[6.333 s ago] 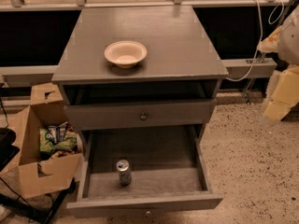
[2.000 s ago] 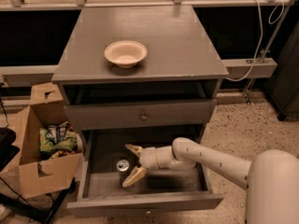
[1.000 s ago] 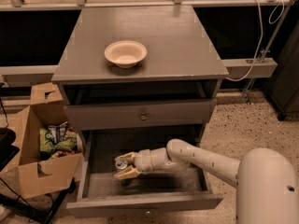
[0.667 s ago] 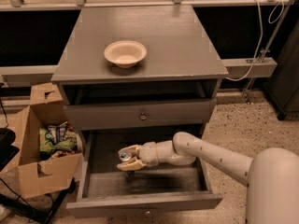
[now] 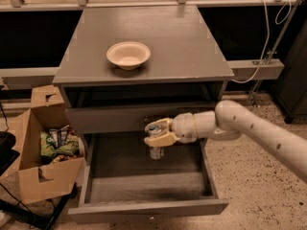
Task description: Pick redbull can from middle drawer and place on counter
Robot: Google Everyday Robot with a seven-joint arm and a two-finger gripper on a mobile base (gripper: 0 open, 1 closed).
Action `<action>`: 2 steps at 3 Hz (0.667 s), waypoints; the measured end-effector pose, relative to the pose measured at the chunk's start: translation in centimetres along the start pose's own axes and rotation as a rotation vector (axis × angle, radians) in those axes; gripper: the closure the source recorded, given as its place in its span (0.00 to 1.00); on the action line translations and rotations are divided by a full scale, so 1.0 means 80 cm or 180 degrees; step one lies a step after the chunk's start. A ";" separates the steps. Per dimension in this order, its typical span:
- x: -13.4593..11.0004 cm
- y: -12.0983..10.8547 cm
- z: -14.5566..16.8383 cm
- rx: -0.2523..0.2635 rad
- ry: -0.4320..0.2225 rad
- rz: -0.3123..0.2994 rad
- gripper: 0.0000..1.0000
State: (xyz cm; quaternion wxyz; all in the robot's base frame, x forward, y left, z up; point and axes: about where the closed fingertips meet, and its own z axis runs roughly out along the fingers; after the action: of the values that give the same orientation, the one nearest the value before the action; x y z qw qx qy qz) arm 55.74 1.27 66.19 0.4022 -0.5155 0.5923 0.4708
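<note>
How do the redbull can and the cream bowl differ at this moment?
The redbull can is slim, tall and silver; the bowl is wide, shallow and cream. The can is gripped by the claw over the open middle drawer; the bowl sits free on the counter. Both are upright.

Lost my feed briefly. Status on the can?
Gripper shut on can, over open middle drawer. Can upright, off the drawer floor. Bowl on counter, left of centre.
</note>
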 end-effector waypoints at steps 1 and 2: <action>-0.175 -0.017 -0.080 0.0034 -0.0054 0.0016 1.00; -0.265 -0.054 -0.086 0.0047 -0.0125 0.0151 1.00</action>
State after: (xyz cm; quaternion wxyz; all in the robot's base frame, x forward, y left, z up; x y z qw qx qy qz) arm 63.14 -0.62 87.57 0.4063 -0.4889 0.5999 0.4858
